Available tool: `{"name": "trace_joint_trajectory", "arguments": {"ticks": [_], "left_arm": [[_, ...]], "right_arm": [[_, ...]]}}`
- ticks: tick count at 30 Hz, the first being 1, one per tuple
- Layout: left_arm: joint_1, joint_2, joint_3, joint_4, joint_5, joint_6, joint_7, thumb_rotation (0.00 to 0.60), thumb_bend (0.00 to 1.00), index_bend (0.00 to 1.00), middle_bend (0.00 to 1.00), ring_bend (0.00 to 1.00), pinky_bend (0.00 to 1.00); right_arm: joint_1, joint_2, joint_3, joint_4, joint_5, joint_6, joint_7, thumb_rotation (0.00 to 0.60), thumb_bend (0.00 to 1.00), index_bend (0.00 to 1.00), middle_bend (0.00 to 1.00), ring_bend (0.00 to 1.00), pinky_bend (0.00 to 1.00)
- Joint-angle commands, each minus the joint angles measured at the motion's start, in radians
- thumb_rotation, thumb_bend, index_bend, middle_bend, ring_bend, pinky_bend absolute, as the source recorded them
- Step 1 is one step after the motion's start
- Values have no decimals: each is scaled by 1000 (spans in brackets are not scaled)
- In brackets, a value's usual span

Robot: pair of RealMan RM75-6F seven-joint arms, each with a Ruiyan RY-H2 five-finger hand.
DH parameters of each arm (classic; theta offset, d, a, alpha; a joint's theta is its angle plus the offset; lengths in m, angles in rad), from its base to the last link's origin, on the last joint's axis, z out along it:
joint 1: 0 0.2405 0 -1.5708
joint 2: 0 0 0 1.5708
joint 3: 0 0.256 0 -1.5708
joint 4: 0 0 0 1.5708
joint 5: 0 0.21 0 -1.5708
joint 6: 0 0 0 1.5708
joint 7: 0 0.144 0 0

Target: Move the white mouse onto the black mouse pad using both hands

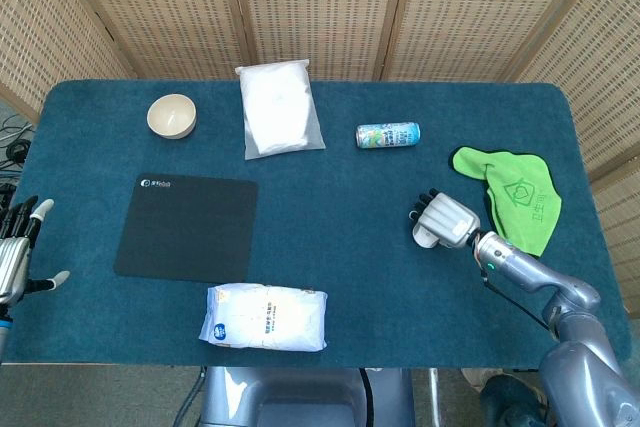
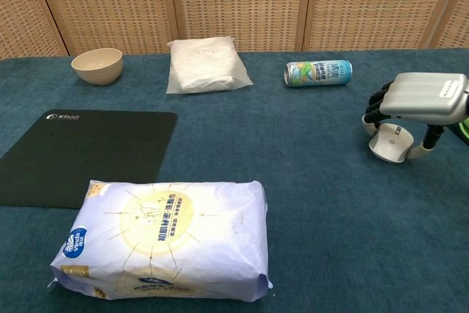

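The white mouse lies on the blue table cloth at the right. My right hand covers it from above and grips it, fingers curled down its left side and the thumb against its right side. The black mouse pad lies flat far to the left, with nothing on it. My left hand hovers over the table's left edge with fingers spread, holding nothing; only the head view shows it.
A pack of wipes lies in front of the pad. A beige bowl, a white bag and a lying can sit along the back. A green cloth lies right of my right hand.
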Motion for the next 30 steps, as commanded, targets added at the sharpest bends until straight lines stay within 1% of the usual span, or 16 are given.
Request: {"name": "trace_joint_trajectory", "arguments": {"ticks": [1,5,6,10,11,14,20,23,26,30], "left_arm": [[-4,0,0,3,-3,-8,-4,600,5,0,0,0,0],[-6,4,-1,5,-7,-16,-16,600,5,0,0,0,0],[-6,5,-2,5,-7,-16,-18,600,5,0,0,0,0],[-4,17,-6,2,-1,-12,-47,600,6,0,0,0,0],[-3,20,-5,3,2,-12,-55,600,6,0,0,0,0],[-5,25,-4,9,1,-25,-76,600,5,0,0,0,0],[-6,37,-5,25,1,-42,-125,600,6,0,0,0,0],[-4,42,-6,27,6,-39,-142,600,5,0,0,0,0],[-4,46,-5,31,11,-41,-158,600,6,0,0,0,0],[-7,50,-4,41,10,-56,-179,600,6,0,0,0,0]], "right_arm": [[26,5,-13,-6,-10,61,0,600,414,508,471,309,359],[103,13,-16,-47,-24,112,-29,600,414,508,472,309,359],[114,15,-17,-57,-25,112,-33,600,414,508,472,309,359],[222,16,-20,-137,-52,112,-97,600,414,508,471,309,360],[260,12,-18,-171,-60,95,-123,600,414,508,470,309,362],[326,3,-11,-249,-70,56,-180,600,426,508,470,309,368],[452,-35,41,-399,-54,-83,-302,600,447,508,470,309,368],[484,-42,56,-445,-44,-138,-339,600,475,508,470,309,368],[511,-50,71,-489,-33,-186,-371,600,527,508,468,309,368],[531,-57,88,-532,-16,-230,-406,600,543,508,460,309,368]]}}
